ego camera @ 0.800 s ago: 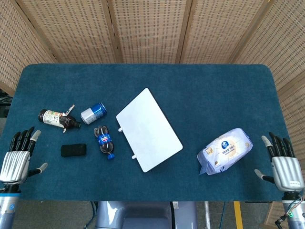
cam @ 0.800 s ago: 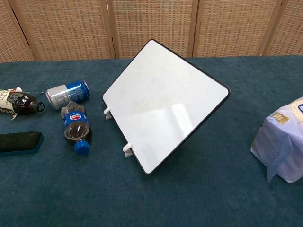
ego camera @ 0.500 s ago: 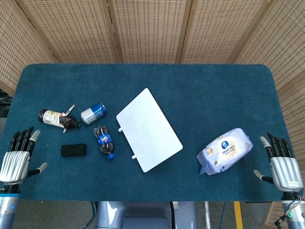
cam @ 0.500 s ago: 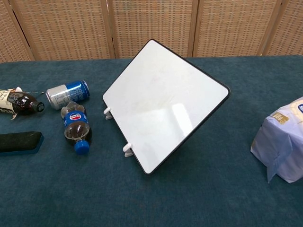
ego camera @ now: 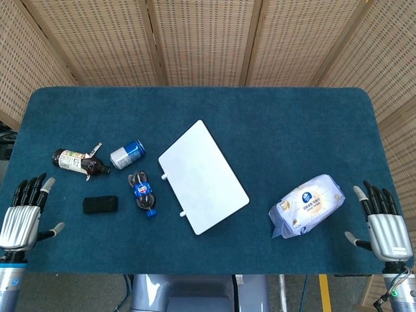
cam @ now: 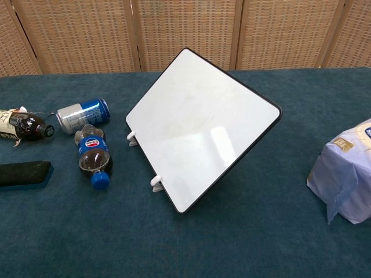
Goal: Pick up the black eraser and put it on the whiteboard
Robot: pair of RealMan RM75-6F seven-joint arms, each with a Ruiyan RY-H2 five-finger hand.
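On the blue table (ego camera: 273, 123), the black eraser (ego camera: 100, 205) lies left of the whiteboard (ego camera: 203, 176). Our left hand (ego camera: 23, 216) and right hand (ego camera: 385, 224) hover empty, fingers spread. We should reach with the left, gripping the eraser's long sides.

Both hands look like silver metal gloves: the left hand (ego camera: 21, 220) has a ribbed, shiny silver back, black fingers (ego camera: 29, 190) with pale grey tips, and a grey-tipped thumb out to the side. The right hand (ego camera: 385, 227) is built the same way, silver ridged plates across the back and dark fingers (ego camera: 376, 195) above them. Below the right hand a grey wrist carries thin coloured cables (ego camera: 394, 292) and a small green light, and below the left hand sits a grey-blue cuff (ego camera: 9, 281).
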